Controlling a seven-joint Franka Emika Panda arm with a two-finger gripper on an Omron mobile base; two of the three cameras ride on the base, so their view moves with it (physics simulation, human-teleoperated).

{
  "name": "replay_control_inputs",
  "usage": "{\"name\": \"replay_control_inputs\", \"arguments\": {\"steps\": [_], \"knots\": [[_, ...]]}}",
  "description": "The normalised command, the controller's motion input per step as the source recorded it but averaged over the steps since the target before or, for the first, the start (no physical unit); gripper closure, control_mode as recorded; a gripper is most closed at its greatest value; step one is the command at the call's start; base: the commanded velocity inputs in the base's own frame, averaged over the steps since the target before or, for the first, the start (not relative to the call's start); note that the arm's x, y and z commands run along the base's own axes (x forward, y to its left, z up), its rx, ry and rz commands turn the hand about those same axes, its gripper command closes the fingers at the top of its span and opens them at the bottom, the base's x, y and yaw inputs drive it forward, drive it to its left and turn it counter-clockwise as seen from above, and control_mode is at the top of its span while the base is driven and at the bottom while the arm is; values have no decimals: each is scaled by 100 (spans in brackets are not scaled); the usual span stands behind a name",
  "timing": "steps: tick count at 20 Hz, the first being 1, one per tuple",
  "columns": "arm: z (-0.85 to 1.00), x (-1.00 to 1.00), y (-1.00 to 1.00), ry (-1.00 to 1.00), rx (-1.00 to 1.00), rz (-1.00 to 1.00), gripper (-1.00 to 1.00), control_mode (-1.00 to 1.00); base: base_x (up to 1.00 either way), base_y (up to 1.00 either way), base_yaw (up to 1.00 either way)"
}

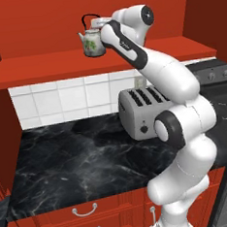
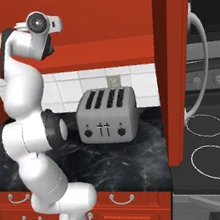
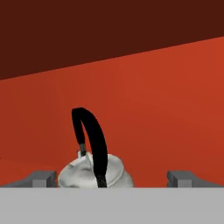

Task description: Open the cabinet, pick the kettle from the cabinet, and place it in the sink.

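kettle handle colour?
Black: a thin hoop handle over the white kettle. Clearest in the hand view.

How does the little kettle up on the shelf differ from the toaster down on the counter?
The kettle is white, rounded and flower-marked; the toaster is silver and boxy. The kettle looks clearly smaller than the toaster. The kettle stands in the open red cabinet, the toaster lower on the black counter. The kettle has a thin black hoop handle; the toaster has slots on top. Both stand upright.

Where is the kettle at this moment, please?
The kettle stands on the open cabinet's floor, above the counter and left of the toaster; in the hand view it sits between the open gripper's fingertips.
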Motion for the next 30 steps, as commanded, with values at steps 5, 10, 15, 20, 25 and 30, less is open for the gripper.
{"name": "replay_control_inputs", "arguments": {"steps": [5, 10, 15, 20, 25, 30], "knots": [[-2, 20, 1, 1, 0, 0, -100, -100, 0, 0, 0], [-3, 19, 11, 0, 0, 0, -100, -100, 0, 0, 0], [-1, 21, 10, 0, 0, 0, -100, -100, 0, 0, 0], [0, 22, 7, 0, 0, 0, -100, -100, 0, 0, 0], [0, 24, 5, 0, 0, 0, -100, -100, 0, 0, 0], [0, 18, 7, 0, 0, 0, -100, -100, 0, 0, 0]]}}
